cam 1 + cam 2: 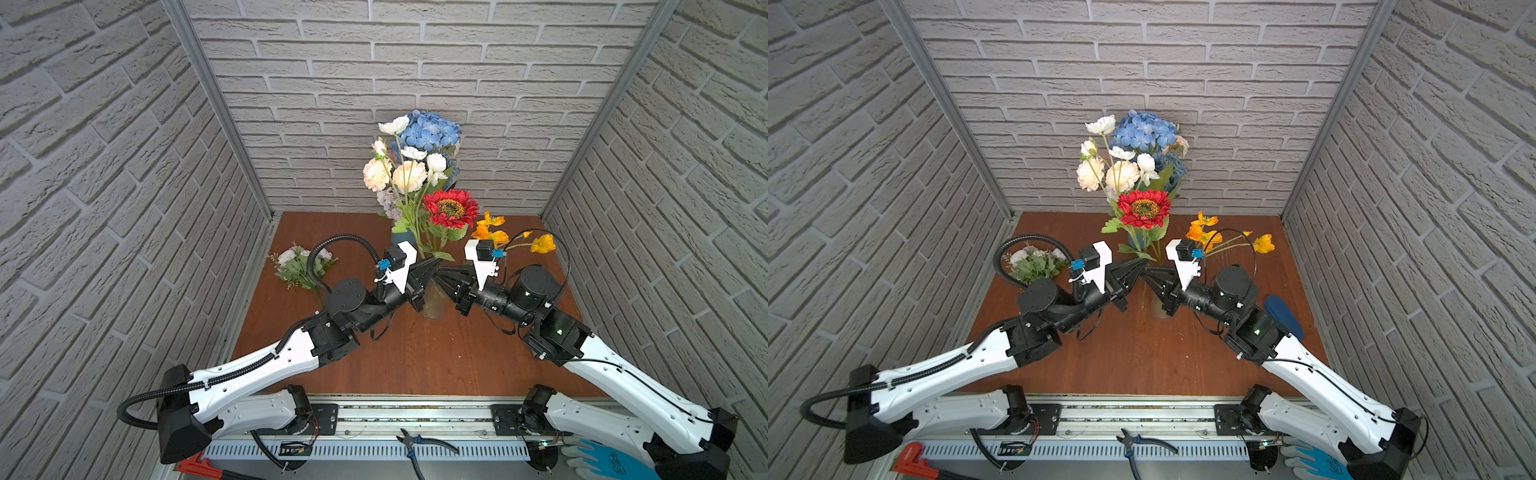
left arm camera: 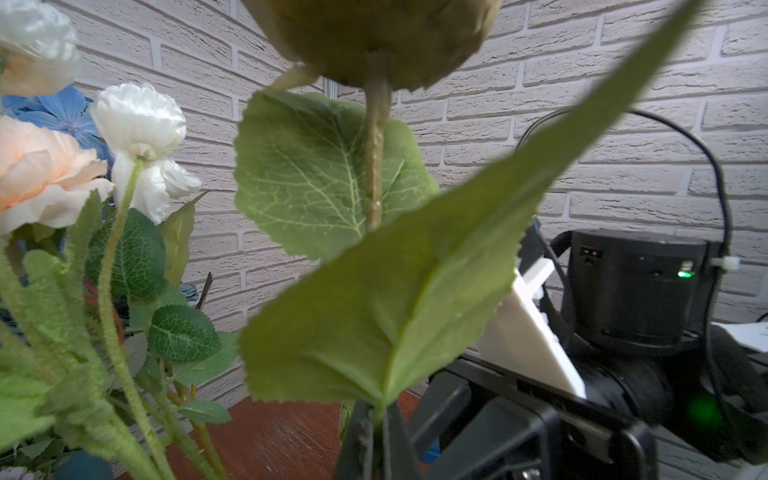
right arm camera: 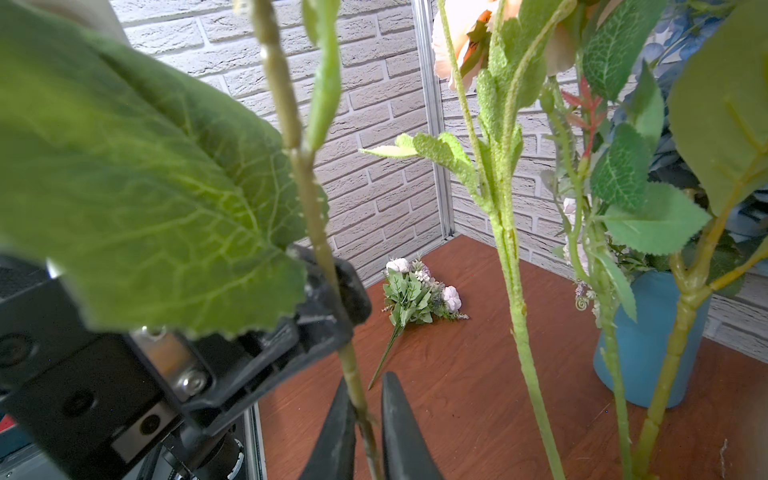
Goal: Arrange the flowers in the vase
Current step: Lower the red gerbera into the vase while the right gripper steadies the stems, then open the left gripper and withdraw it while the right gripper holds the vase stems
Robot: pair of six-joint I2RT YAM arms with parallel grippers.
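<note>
In both top views the left gripper (image 1: 435,264) and right gripper (image 1: 442,273) meet on the upright red dark-centred fabric flower (image 1: 451,208). It stands just before the blue vase (image 1: 402,237) at the tabletop's (image 1: 415,353) back edge, probably for a handover. In the left wrist view the jaws clamp its stem, and in the right wrist view the jaws seemingly pinch it beneath that hold.

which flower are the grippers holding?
Red sunflower: only red bloom, stem pinched by left gripper and right gripper. Others stand in the blue vase or lie on the table.

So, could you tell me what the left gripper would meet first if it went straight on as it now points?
Probably the right gripper: both are shut on the red flower's stem, almost tip to tip with the left gripper. Depth is unclear, so it might slip past into the leaves.
</note>
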